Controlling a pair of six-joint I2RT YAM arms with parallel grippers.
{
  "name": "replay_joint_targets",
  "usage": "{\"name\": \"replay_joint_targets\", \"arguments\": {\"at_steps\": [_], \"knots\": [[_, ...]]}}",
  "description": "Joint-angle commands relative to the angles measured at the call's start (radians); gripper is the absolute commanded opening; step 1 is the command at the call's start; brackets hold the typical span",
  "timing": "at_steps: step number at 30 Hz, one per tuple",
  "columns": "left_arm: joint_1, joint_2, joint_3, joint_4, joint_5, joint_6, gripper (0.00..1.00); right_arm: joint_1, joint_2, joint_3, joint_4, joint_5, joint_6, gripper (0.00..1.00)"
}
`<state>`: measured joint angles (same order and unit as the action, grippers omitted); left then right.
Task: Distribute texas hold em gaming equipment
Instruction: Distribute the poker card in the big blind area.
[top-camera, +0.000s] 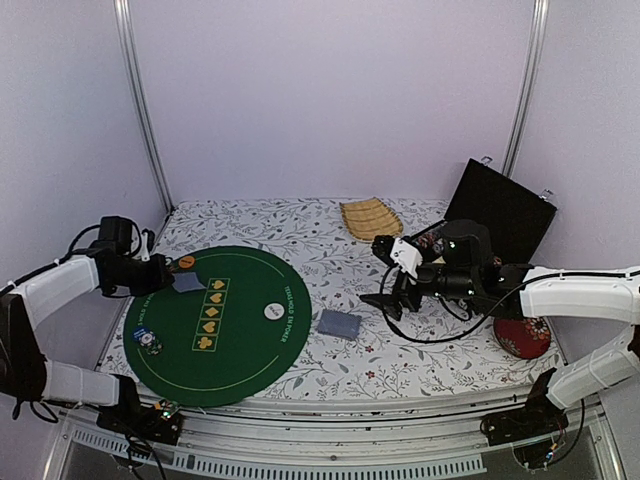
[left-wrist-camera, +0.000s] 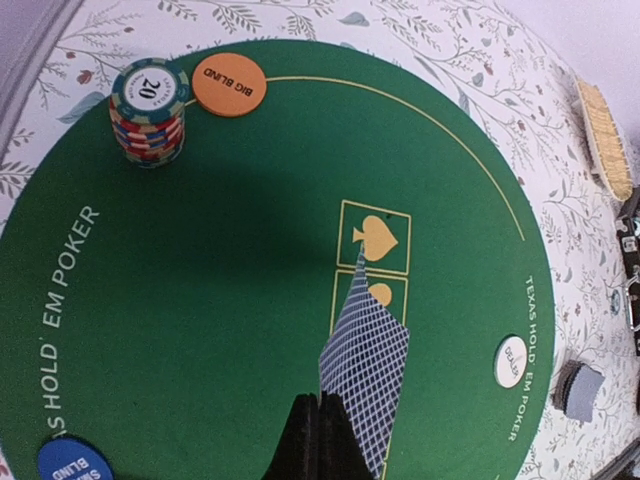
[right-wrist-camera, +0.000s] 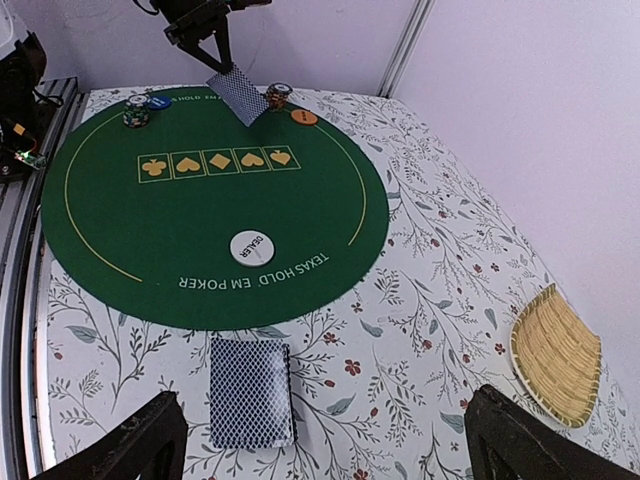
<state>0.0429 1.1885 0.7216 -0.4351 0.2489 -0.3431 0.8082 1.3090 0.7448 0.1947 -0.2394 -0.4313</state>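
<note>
Your left gripper (left-wrist-camera: 318, 412) pinches one blue-backed card (left-wrist-camera: 365, 380) over the green "TEXAS HOLD'EM POKER" mat (left-wrist-camera: 200, 300). The orange "BIG BLIND" token (left-wrist-camera: 229, 84) sits just beside a "20" chip stack (left-wrist-camera: 149, 110). Your right gripper (right-wrist-camera: 330, 432) stands wide open near the deck (right-wrist-camera: 250, 392).

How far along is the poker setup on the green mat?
Done: a chip stack, the orange token, blue token and white token sit on the mat. In hand: the shut left gripper holds one card over the mat. Left: the five marked card boxes are bare, and the deck lies off the mat near the open right gripper.
</note>
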Motion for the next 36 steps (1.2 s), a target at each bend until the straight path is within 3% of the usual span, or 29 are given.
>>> {"name": "replay_joint_targets", "arguments": {"at_steps": [1, 11, 17, 27, 36], "knots": [[0.045, -0.011, -0.034, 0.093, 0.031, -0.026, 0.0, -0.008, -0.015, -0.007, 0.021, -0.01, -0.01, 0.99], [0.041, 0.245, -0.034, 0.507, 0.054, -0.256, 0.0, -0.013, -0.018, -0.008, 0.018, -0.001, -0.014, 0.99], [-0.029, 0.405, 0.028, 0.705, -0.052, -0.389, 0.0, -0.013, -0.02, -0.01, 0.017, -0.001, -0.021, 0.99], [-0.113, 0.653, 0.153, 0.797, -0.291, -0.627, 0.0, -0.013, -0.021, -0.009, 0.004, 0.016, -0.017, 0.99], [-0.123, 0.816, 0.262, 0.758, -0.335, -0.683, 0.0, -0.015, -0.036, -0.011, -0.015, 0.025, -0.026, 0.99]]}}
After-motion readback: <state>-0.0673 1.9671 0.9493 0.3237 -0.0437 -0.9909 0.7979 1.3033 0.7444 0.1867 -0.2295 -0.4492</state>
